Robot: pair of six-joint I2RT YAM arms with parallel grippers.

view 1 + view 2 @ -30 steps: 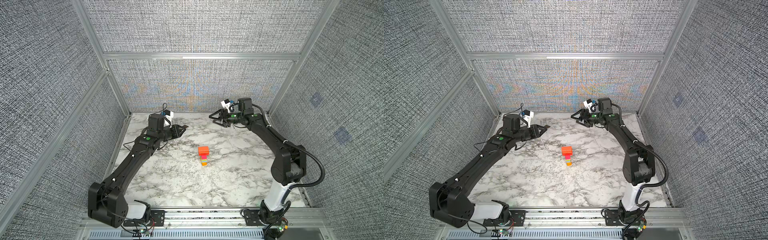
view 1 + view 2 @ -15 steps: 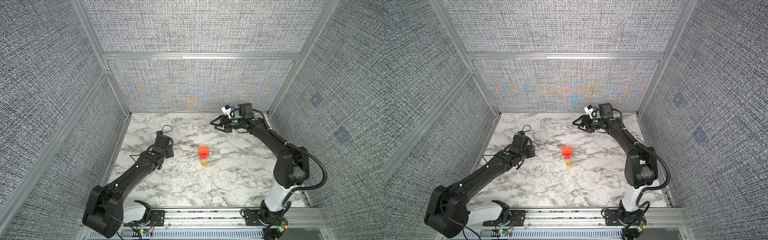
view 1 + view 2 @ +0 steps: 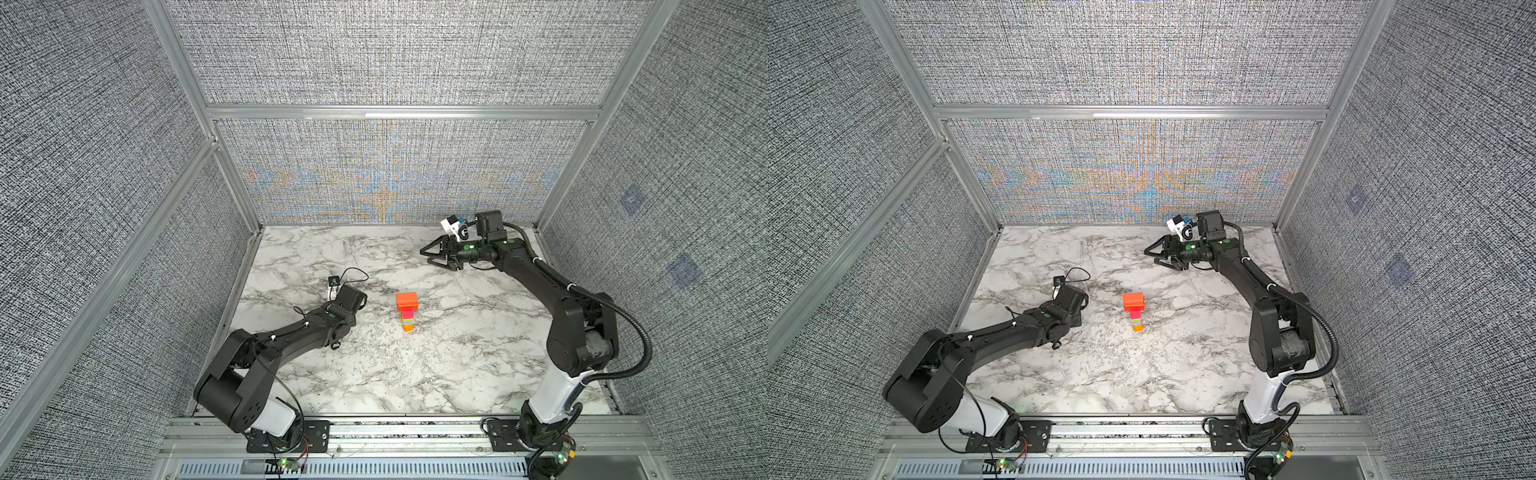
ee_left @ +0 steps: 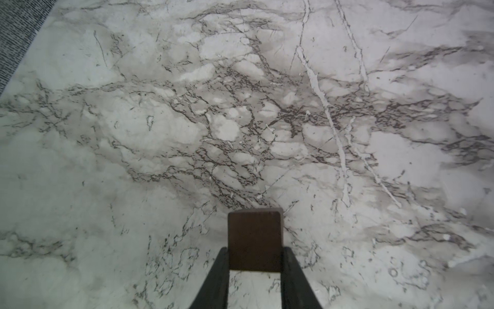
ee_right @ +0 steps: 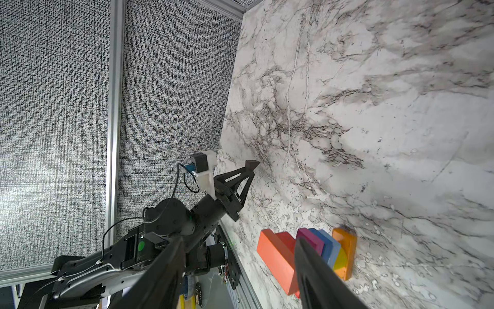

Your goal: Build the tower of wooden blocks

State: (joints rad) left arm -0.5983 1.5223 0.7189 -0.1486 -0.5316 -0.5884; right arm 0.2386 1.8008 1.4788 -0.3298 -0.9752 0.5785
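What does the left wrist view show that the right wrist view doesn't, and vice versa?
Left wrist only: nothing. Right wrist only: the wood block tower, the open right pincer and the left arm. Both: the dark brown block, clamped in the left pincer, and the marble table.

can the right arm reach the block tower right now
Probably yes: the right gripper hangs open and empty, only bare table lies between it and the wood block tower, and the left arm sits off to the side.
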